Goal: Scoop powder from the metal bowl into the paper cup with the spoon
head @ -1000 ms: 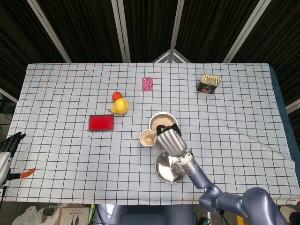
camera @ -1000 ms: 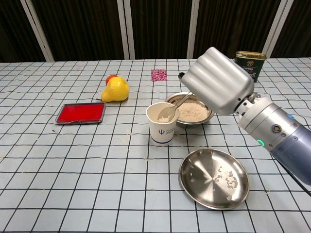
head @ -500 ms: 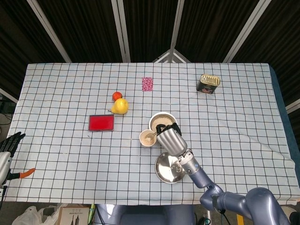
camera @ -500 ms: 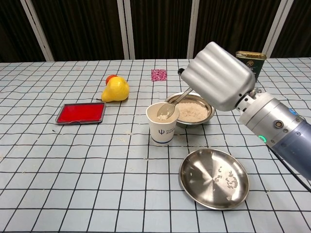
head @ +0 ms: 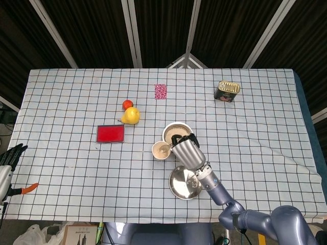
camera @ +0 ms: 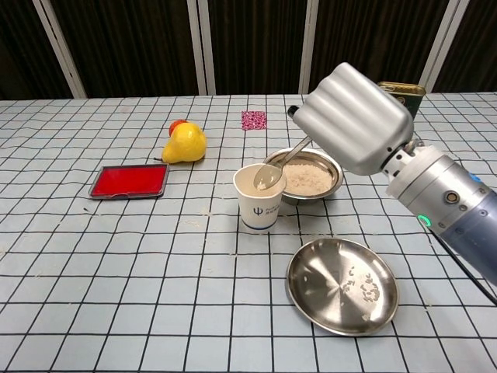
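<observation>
My right hand [camera: 353, 128] [head: 188, 151] holds a metal spoon [camera: 276, 169] by its handle. The spoon's bowl is tilted over the mouth of the white paper cup [camera: 259, 197] [head: 161, 150], and looks nearly bare of powder. Just behind the cup stands the metal bowl [camera: 318, 179] [head: 175, 131] filled with pale powder. My left hand [head: 11, 155] hangs off the table's left edge with its fingers spread and nothing in it; the chest view does not show it.
An empty steel dish [camera: 342, 285] with a few powder specks lies in front of the bowl. A red tray [camera: 129, 181], a yellow pear [camera: 185, 144] with a red fruit behind it, a pink card [camera: 252, 120] and a green tin [camera: 401, 99] sit further off.
The right hand has risen and turned a little, tipping the spoon over the cup. The powder seen on the spoon a second ago is mostly gone from it. The left hand has not moved.
</observation>
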### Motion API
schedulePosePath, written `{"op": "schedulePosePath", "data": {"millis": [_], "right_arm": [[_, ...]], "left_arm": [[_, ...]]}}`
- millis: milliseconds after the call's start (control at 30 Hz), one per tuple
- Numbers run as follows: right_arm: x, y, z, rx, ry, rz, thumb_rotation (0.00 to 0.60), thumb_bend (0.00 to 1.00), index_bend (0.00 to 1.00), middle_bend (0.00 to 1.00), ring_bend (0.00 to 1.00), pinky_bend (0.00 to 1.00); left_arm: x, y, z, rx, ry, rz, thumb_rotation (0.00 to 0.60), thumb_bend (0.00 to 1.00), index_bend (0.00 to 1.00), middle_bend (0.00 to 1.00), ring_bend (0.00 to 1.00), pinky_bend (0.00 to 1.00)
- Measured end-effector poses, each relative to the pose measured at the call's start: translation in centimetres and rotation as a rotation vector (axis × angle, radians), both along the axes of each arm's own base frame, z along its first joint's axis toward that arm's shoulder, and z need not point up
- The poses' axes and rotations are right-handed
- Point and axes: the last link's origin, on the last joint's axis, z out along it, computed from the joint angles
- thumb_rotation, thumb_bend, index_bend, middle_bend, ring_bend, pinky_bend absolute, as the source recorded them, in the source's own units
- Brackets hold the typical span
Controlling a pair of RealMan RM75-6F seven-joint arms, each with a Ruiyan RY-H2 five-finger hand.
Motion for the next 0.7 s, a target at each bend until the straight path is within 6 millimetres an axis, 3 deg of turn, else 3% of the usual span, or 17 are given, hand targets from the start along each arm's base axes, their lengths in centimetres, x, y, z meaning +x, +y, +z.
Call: {"op": "schedulePosePath", "data": {"millis": [400, 700], "right_arm": [[-0.4, -0.3, 0.6, 0.001, -0.005, -0.021, 0.600, 0.70, 0.63, 0.93, 1.00, 0.97], [2.3, 0.5, 2.6, 0.063, -0.229, -0.101, 0.600, 0.70, 0.63, 0.93, 1.00, 0.97]], "left_arm": [[0.0, 0.0, 0.0, -0.001, 0.001, 0.003, 0.600, 0.00, 0.00, 0.00, 0.00, 0.00], [-0.1, 0.0, 0.0, -0.003, 0.001, 0.007, 0.600, 0.00, 0.00, 0.00, 0.00, 0.00]]}}
